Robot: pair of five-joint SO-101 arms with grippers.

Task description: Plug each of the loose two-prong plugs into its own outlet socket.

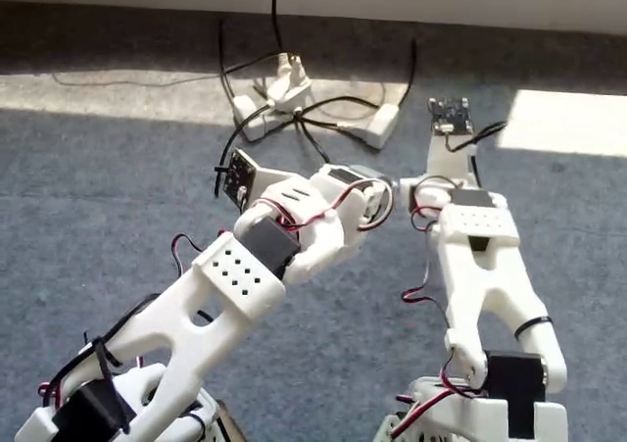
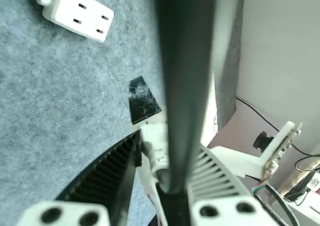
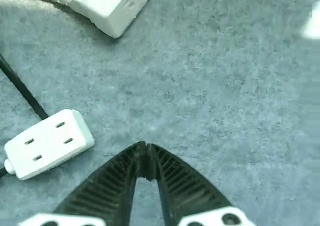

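My left gripper (image 2: 156,148) is shut on a white two-prong plug (image 2: 152,145), whose black cord (image 2: 182,70) runs straight up past the camera. In the high view this gripper (image 1: 377,195) hangs over the grey carpet, short of the white outlet blocks (image 1: 380,123). One outlet block (image 2: 77,13) lies ahead of it with its slots showing. My right gripper (image 3: 146,162) is shut with nothing in it, low over the carpet. A white outlet block (image 3: 47,143) with two pairs of slots lies close beside it. Another white block (image 3: 112,3) lies farther off.
Black cords (image 1: 323,104) loop around the outlet blocks, and one white plug (image 1: 289,74) sits on the far block. A black part of the right gripper shows near the left gripper. A wall runs along the far edge, and a sunlit strip (image 1: 568,119) crosses the floor.
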